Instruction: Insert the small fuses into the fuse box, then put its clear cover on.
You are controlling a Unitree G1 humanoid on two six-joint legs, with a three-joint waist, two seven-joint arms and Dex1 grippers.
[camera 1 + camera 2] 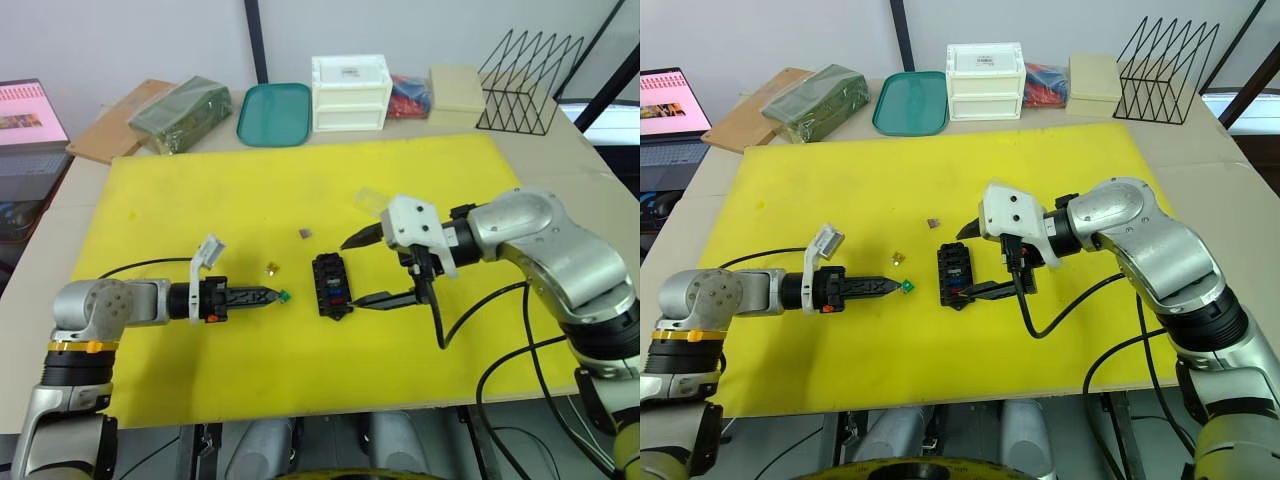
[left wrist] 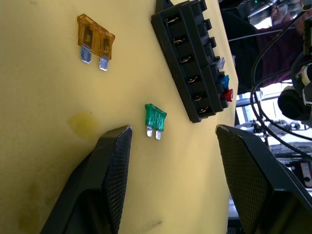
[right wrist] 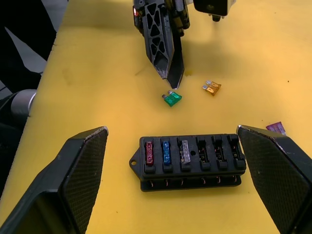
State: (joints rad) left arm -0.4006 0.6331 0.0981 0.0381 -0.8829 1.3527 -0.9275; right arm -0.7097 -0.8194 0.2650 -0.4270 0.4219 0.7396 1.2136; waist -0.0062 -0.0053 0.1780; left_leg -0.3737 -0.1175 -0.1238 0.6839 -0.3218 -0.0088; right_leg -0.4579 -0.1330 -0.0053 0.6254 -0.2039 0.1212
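1. Left hand [image 1: 272,297] low over yellow mat [image 1: 160,200], fingers apart, nothing between; tips just short of green fuse [image 2: 155,118], not touching.
2. Green fuse flat on mat, between left hand tips and fuse box [image 3: 191,161].
3. Fuse box: black, flat on mat near centre. One row w/ red [image 3: 149,153], blue [image 3: 166,152] and clear-grey [image 3: 184,151] fuses seated; next three slots in that row open. Other row's slots bare metal clips in left wrist view.
4. Right hand [image 1: 365,270] straddling fuse box, fingers wide apart, one each side, gripping nothing; contact w/ box: cannot tell.
5. Amber fuse [image 2: 95,41] loose on mat, just beyond green one, near box.
6. Purple fuse [image 1: 305,233] loose on mat, a bit farther back, apart from box.
7. Clear cover [image 1: 370,201] on mat behind right hand, partly hidden by it.
8. Far edge of table [image 1: 560,150], off mat: wooden board [image 1: 115,125], green packet [image 1: 187,112], teal tray [image 1: 274,112], white drawer unit [image 1: 350,92], beige box [image 1: 455,88], black wire rack [image 1: 525,82].
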